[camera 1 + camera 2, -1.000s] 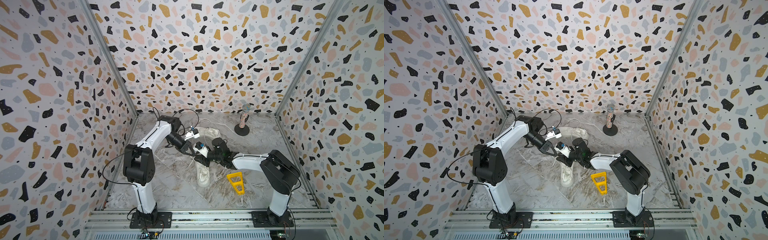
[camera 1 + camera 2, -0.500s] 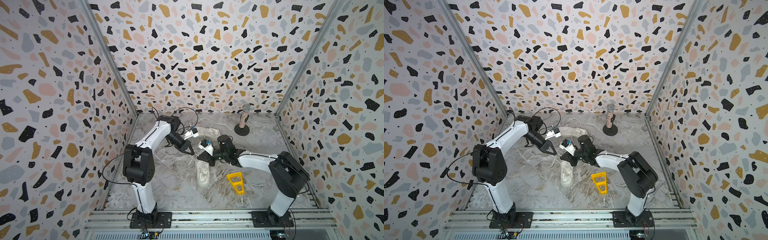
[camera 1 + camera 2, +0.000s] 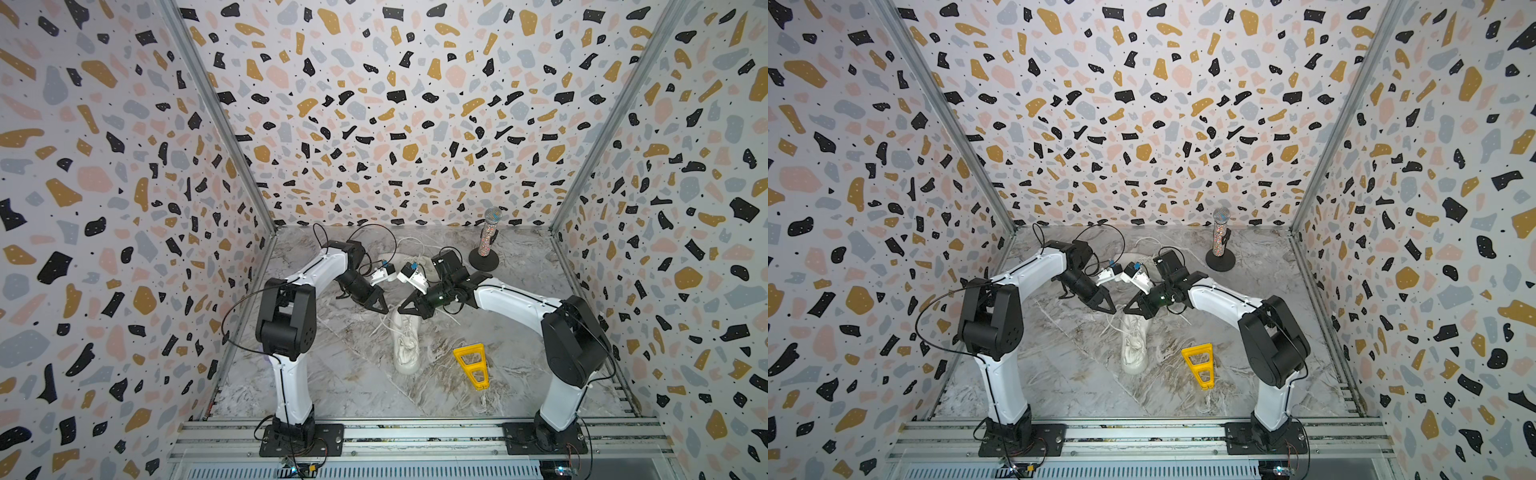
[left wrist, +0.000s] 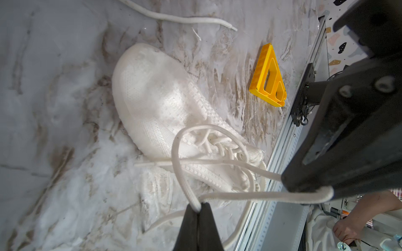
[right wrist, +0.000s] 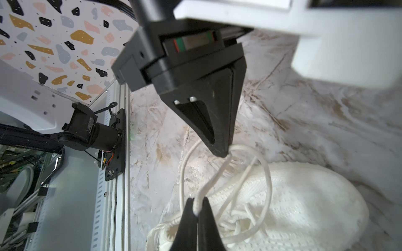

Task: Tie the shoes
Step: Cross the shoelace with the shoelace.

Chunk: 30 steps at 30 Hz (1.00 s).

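While left tool (image 3: 381, 308) and right tool (image 3: 404, 308) pinch laces (image 4: 219, 162), shoe (image 3: 406, 347) lies beneath.

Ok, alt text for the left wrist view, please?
The left gripper, shut, pinches a loop of white lace rising from a white sneaker on the marble table; the right gripper, close by, also grips the lace. A yellow triangular piece lies apart from the shoe.

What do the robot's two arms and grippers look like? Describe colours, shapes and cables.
Both arms, the left arm and the right arm, have white links with bulky black joint housings and black base plates. Thin black cables loop along them. The left gripper and right gripper are black, with triangular fingers tapering to a point.
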{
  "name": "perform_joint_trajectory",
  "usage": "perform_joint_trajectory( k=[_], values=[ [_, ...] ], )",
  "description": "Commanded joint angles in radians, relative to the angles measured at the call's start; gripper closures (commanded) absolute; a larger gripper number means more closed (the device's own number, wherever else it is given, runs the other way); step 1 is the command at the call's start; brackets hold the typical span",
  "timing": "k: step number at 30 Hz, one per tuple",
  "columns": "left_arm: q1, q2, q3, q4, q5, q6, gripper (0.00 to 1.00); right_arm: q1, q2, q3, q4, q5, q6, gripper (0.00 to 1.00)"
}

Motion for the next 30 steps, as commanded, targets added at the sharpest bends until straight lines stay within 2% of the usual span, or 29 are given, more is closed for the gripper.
perform_joint_trajectory(
  k=[1, 2, 9, 13, 18, 24, 30],
  values=[
    [0.005, 0.03, 0.019, 0.034, -0.008, -0.048, 1.0, -0.007, 0.014, 0.039, -0.071, 0.007, 0.034, 1.0],
    [0.005, 0.038, 0.024, 0.036, -0.005, -0.052, 0.99, -0.01, 0.024, 0.044, -0.07, 0.01, 0.036, 1.0],
    [0.009, 0.049, 0.031, 0.037, -0.016, -0.062, 0.77, -0.021, 0.065, 0.072, -0.097, 0.041, 0.02, 1.0],
    [0.029, 0.018, 0.018, 0.037, -0.021, -0.053, 0.62, -0.026, 0.074, 0.076, -0.097, 0.044, 0.02, 1.0],
    [0.066, -0.05, -0.034, 0.038, -0.038, -0.013, 0.48, -0.027, 0.072, 0.079, -0.101, 0.047, 0.017, 1.0],
    [0.082, -0.191, -0.197, 0.081, -0.164, 0.123, 0.41, -0.029, 0.07, 0.082, -0.105, 0.05, 0.019, 1.0],
    [0.041, -0.306, -0.395, 0.262, -0.304, 0.212, 0.43, -0.032, 0.061, 0.079, -0.104, 0.045, 0.02, 1.0]
  ],
)
